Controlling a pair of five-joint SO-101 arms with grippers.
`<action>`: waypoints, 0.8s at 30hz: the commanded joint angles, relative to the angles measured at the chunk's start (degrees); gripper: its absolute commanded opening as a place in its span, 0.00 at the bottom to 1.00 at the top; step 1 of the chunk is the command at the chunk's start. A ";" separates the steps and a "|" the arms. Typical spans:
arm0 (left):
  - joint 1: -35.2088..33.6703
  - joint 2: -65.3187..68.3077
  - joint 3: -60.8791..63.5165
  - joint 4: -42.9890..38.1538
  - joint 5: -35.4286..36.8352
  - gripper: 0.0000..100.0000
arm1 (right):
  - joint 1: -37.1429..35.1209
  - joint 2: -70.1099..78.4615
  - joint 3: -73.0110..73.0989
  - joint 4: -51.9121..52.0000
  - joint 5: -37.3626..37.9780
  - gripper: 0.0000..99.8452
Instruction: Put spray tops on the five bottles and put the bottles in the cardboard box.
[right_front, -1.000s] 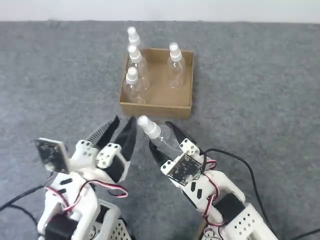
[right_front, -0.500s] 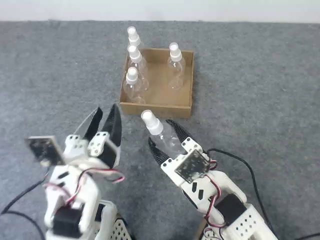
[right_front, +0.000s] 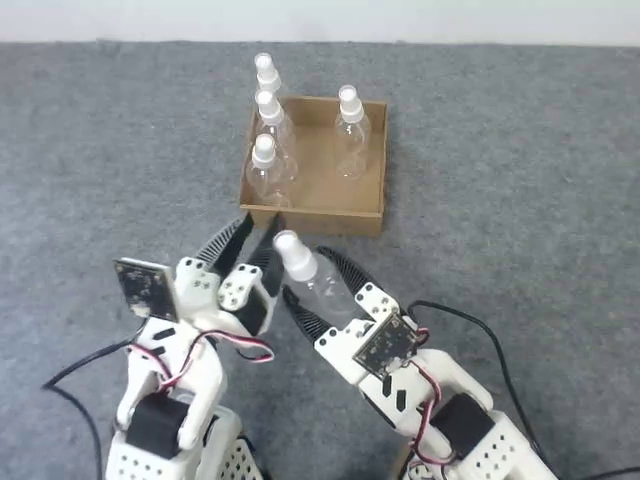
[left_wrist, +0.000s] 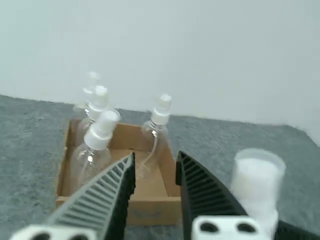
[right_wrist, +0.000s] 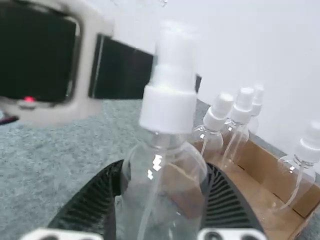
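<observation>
Fingers of the right gripper (right_front: 305, 274) are clenched on the clear bottle (right_front: 318, 288), whose long axis is tilted so that its spray top (right_front: 286, 246) leans far and left. The cardboard box (right_front: 310, 216) is found just far of that top, nearer this arm's load than anything else but the left gripper. The left gripper (right_front: 258, 227), fingers slightly parted and empty, is set just left of the top; contact cannot be told.

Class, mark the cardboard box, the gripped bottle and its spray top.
cardboard box (right_front: 330, 220): high view, front wall.
gripped bottle (right_front: 320, 288): high view, clear body.
spray top (right_wrist: 169, 105): right wrist view, white collar.
</observation>
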 joint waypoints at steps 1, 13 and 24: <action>2.81 -0.70 -0.84 1.14 -0.70 0.12 | -1.01 -0.57 -3.25 -0.04 -0.44 0.08; 7.03 -0.70 -1.19 3.60 -4.40 0.08 | -0.92 -0.57 -2.73 0.13 -0.44 0.08; 9.41 -0.79 -1.19 3.78 -7.21 0.08 | -0.75 -0.57 -2.81 1.45 -0.44 0.08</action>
